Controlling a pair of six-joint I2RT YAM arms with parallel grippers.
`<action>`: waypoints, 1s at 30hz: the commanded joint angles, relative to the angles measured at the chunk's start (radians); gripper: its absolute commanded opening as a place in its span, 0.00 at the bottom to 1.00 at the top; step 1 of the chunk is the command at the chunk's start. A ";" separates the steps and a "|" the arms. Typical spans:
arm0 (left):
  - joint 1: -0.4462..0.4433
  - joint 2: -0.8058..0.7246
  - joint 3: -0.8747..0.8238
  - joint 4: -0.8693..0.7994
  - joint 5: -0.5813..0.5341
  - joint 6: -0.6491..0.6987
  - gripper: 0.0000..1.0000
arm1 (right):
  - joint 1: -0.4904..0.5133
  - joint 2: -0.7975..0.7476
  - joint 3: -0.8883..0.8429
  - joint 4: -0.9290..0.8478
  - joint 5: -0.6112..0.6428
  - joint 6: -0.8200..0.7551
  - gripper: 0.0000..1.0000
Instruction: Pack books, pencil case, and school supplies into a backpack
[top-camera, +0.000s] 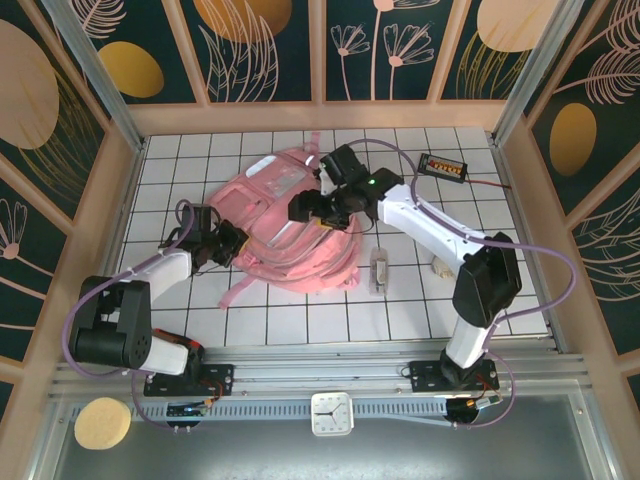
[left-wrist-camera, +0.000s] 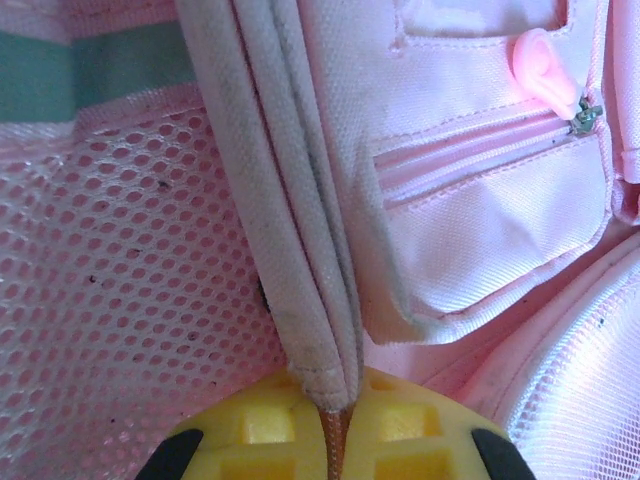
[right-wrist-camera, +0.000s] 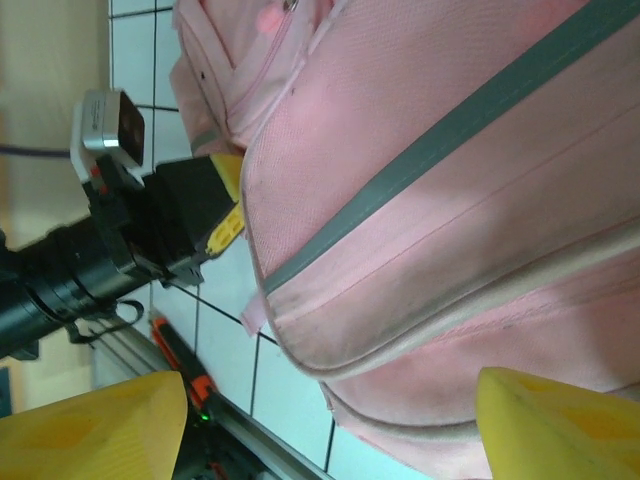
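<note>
The pink backpack (top-camera: 285, 225) lies flat in the middle of the tiled table. My left gripper (top-camera: 233, 246) is at its left edge. In the left wrist view the yellow fingers (left-wrist-camera: 270, 435) are shut on the backpack's grey-white trim (left-wrist-camera: 290, 230), beside a mesh pocket (left-wrist-camera: 110, 300) and a zipped front pocket (left-wrist-camera: 490, 200). My right gripper (top-camera: 312, 210) hovers over the backpack's middle, open. Its fingers (right-wrist-camera: 95, 430) stand wide apart, with the pink fabric (right-wrist-camera: 430, 200) beyond them. The books and school supplies are out of view.
A small black device with orange dots (top-camera: 443, 165) sits at the back right. A clear pencil case lies right of the backpack. A wooden frame (top-camera: 120, 200) borders the table. A clock (top-camera: 331, 413) stands beyond the front rail.
</note>
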 joint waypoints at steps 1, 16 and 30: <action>-0.003 -0.069 0.105 -0.007 0.098 -0.012 0.00 | 0.110 -0.082 0.023 -0.028 0.148 0.078 0.81; -0.123 -0.217 0.210 0.042 0.076 -0.234 0.00 | 0.399 -0.013 0.032 -0.103 0.592 0.508 0.68; -0.147 -0.272 0.212 0.029 0.070 -0.250 0.00 | 0.392 0.187 0.227 -0.295 0.720 0.528 0.50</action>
